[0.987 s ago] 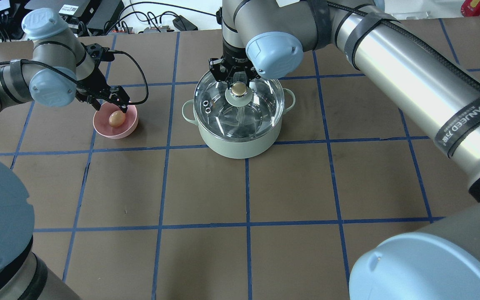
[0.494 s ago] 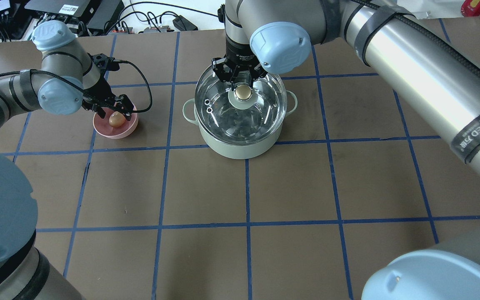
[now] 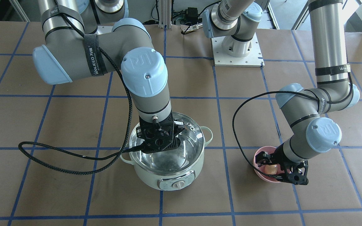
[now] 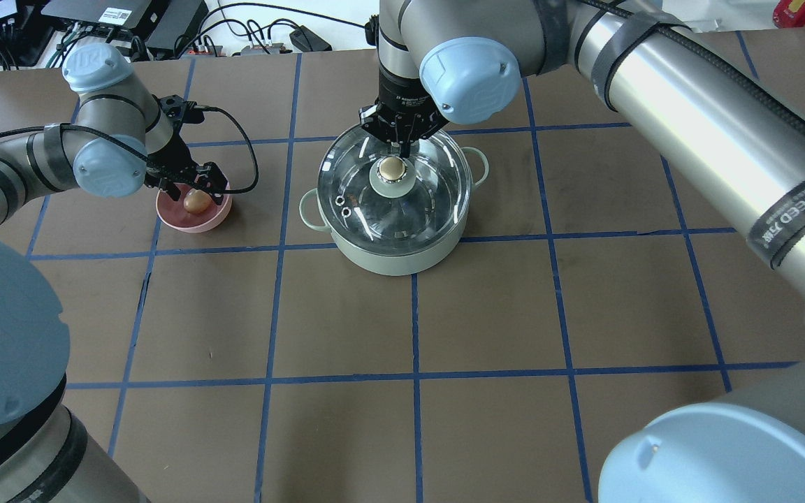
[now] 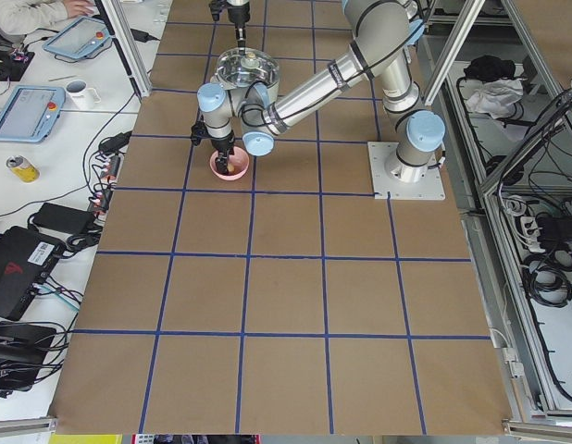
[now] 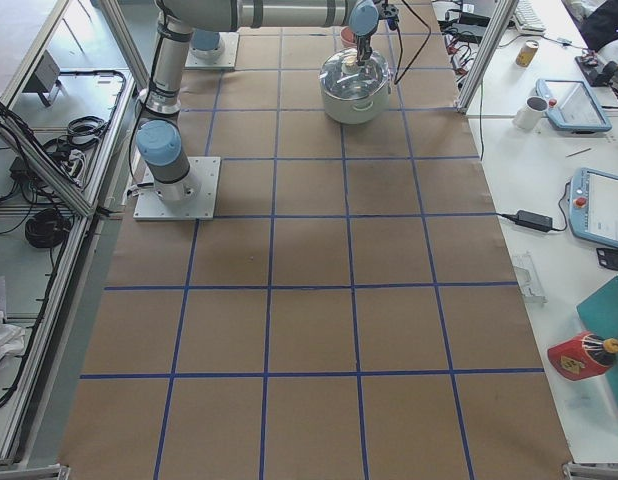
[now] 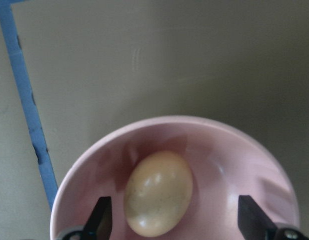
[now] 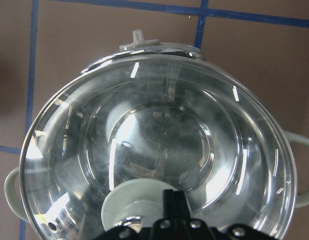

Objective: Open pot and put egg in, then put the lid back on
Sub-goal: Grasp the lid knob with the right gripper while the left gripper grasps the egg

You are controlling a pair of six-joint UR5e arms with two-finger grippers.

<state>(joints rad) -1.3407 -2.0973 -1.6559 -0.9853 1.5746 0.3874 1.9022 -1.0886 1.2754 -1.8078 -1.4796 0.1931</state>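
Egg point(image 7: 158, 194) lies in pink bowl point(image 7: 238, 167); lid point(image 4: 432, 190) over pot point(image 4: 390, 263).

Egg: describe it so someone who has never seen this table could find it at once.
Start at the big pale-green pot near the middle of the table, then look to the small pink bowl beside it, under the left gripper. The egg lies in that bowl between the open jaws. It is a tan-brown oval, unlike the round tan knob on the lid.
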